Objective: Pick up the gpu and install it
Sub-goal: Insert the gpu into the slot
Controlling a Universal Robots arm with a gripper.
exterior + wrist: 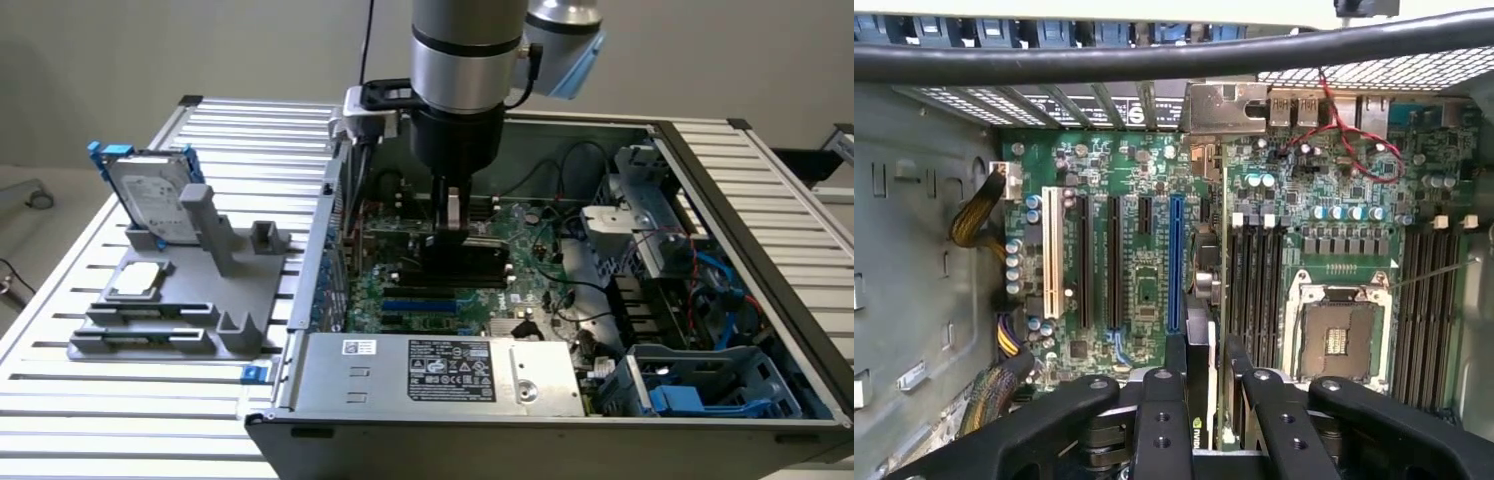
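in the exterior view the arm is reaching down into the open computer case (747, 190) sitting on the slatted surface (227, 130). the gripper (455, 230) is holding the gpu (470, 262) on edge over the motherboard (541, 265), probably because a card has to meet its slot edge first. the grey holder (200, 290) at the exterior view's left is carrying the hard drive (144, 190) and a small silver chip (139, 280), well apart from the work. the wrist view is looking along the card: the fingers (1159, 420) are clamping the gpu (1199, 425) between them, and it is hanging just beside the long blue slot (1174, 260), with its silver bracket (1226, 105) pointing toward the case's rear openings. this view is giving the line-up with the slot, while the exterior view is giving the card's upright pose; whether it is seated i cannot tell.
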